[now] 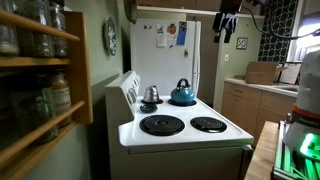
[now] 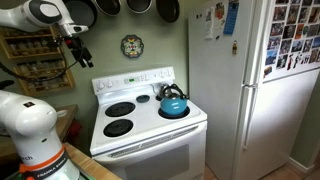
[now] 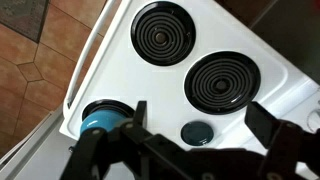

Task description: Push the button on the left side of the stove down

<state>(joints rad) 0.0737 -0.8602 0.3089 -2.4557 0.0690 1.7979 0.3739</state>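
The white stove (image 2: 150, 135) with black coil burners (image 3: 161, 33) shows in both exterior views (image 1: 185, 135). Its raised control panel (image 2: 133, 82) runs along the back; its knobs and display can be made out. My gripper (image 3: 203, 108) is open and empty, looking down on the cooktop from high above. It hangs in the air well clear of the stove in both exterior views (image 2: 78, 50) (image 1: 227, 28). Nothing is between the fingers.
A teal kettle (image 2: 172, 102) (image 1: 182, 95) (image 3: 100, 118) sits on a burner, with a small silver pot (image 1: 150, 95) beside it. A tall white refrigerator (image 2: 250, 80) stands next to the stove. Wooden shelves with jars (image 1: 35, 80) line the wall. A small dark round thing (image 3: 197, 131) lies below the jaws.
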